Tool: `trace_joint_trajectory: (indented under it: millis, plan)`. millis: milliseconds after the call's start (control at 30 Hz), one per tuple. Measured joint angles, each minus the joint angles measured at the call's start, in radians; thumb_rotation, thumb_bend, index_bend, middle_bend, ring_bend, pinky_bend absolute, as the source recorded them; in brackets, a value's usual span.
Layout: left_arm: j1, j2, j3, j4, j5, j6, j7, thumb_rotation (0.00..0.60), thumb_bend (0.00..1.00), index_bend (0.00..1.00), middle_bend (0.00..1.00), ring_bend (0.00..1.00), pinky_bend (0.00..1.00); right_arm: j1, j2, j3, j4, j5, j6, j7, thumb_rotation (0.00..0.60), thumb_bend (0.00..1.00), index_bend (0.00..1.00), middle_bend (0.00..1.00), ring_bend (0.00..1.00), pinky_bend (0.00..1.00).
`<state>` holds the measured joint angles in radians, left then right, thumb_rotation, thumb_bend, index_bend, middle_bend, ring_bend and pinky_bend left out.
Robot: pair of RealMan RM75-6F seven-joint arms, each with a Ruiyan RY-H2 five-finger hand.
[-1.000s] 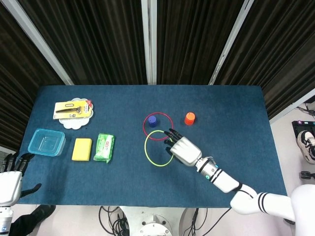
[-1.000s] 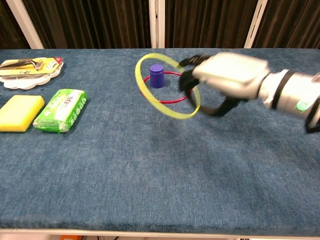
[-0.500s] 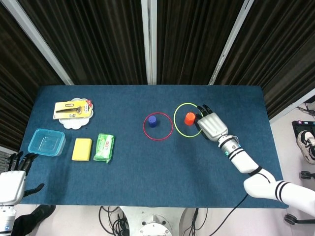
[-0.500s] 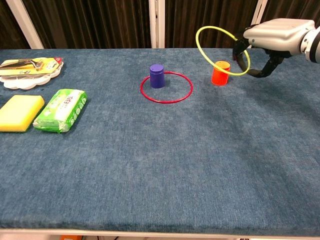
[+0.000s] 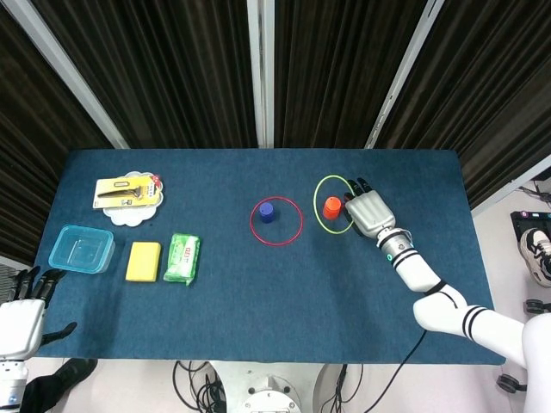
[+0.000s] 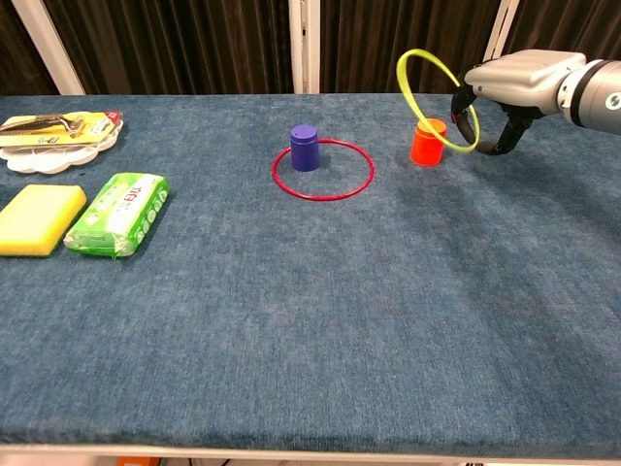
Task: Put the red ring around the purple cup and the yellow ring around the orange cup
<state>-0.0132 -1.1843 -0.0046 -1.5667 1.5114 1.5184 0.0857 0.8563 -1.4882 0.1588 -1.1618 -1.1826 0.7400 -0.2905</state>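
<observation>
Since a second ago the right hand (image 6: 512, 83) has carried the yellow ring (image 6: 437, 100) away from the purple cup (image 6: 305, 147) over to the orange cup (image 6: 427, 142), and over the last half second it has shifted only slightly. It reaches in from the right with its back turned up, fingers curled on the ring's right edge. The ring is tilted, its far side raised above the tabletop (image 6: 291, 311), and it hangs over the orange cup rather than lying flat around it. The red ring (image 6: 322, 170) lies flat on the tabletop around the purple cup, which stands off-centre toward the ring's left. The left hand (image 5: 19, 314) hovers off the tabletop's near left corner, fingers spread, holding nothing. A clear blue container (image 5: 82, 249) sits at the left; it is empty.
</observation>
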Motion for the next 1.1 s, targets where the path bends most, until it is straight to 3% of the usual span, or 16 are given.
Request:
trace_joint_trajectory:
  millis: [133,367,567,767,1100]
  plan:
    - [0.002,0.002,0.0,0.0,-0.002,0.003,-0.001,0.6,0.04,0.14,0.12,0.02,0.0,0.0,-0.002,0.0,-0.001,0.001,0.011,-0.005,0.6,0.04,0.49,0.24,0.0,0.0]
    - [-0.005,0.001,-0.002,0.003,0.001,-0.004,-0.003,0.6,0.04,0.14,0.13,0.02,0.0,-0.012,0.017,-0.002,-0.033,0.007,0.039,-0.024,0.6,0.03,0.38,0.22,0.0,0.0]
    - [-0.013,0.003,-0.008,0.005,0.003,-0.007,-0.01,0.6,0.04,0.14,0.12,0.02,0.0,-0.057,0.081,-0.007,-0.126,-0.007,0.121,-0.024,0.6,0.03,0.35,0.22,0.0,0.0]
    - [-0.023,-0.004,-0.017,0.014,0.001,-0.011,-0.012,0.6,0.04,0.14,0.12,0.02,0.0,-0.187,0.211,-0.042,-0.29,-0.056,0.3,-0.007,0.6,0.05,0.25,0.24,0.0,0.0]
    - [-0.038,-0.008,-0.03,-0.007,0.009,-0.004,0.028,0.6,0.04,0.14,0.12,0.02,0.0,-0.548,0.393,-0.168,-0.486,-0.192,0.724,0.139,0.6,0.15,0.1,0.14,0.0,0.0]
